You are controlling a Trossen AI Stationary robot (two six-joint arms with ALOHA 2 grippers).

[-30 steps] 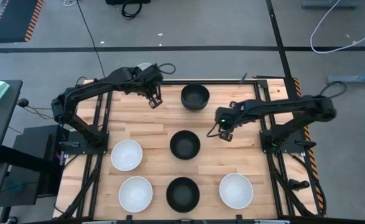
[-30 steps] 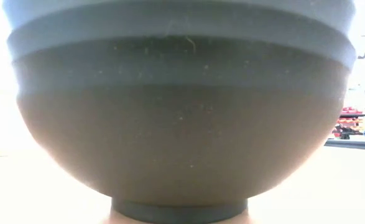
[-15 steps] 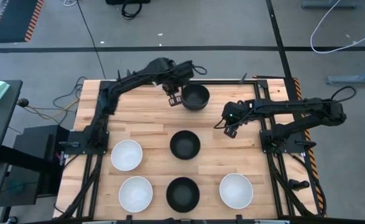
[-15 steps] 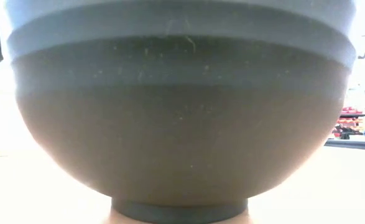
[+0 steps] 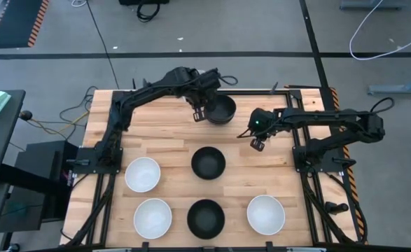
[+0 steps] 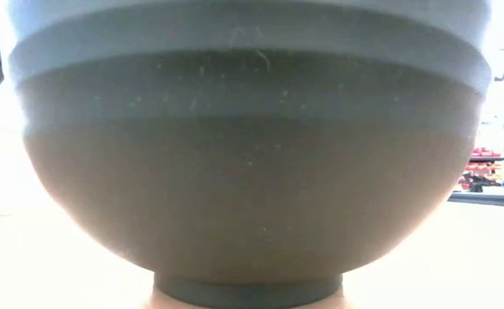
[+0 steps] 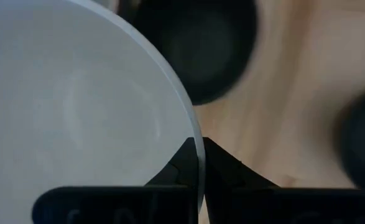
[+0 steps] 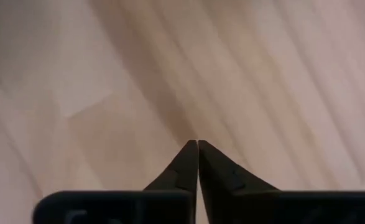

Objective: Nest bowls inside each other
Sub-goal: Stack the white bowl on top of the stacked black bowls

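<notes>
Left hand [image 7: 198,163]: I have it pinched on the white bowl [image 7: 70,112] rim, just beside the black stack [image 5: 221,109].
Handling: I judge light, stiff, slick; rim grip suits.
Right hand [image 8: 198,163]: closed, empty, over bare table [image 8: 281,81].

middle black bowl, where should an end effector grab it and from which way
Pinch the rim of the middle black bowl, coming straight down from above: it sits upright with its mouth open, so one finger can go inside the thin wall and one outside. The bare table around it leaves room on any side.
</notes>
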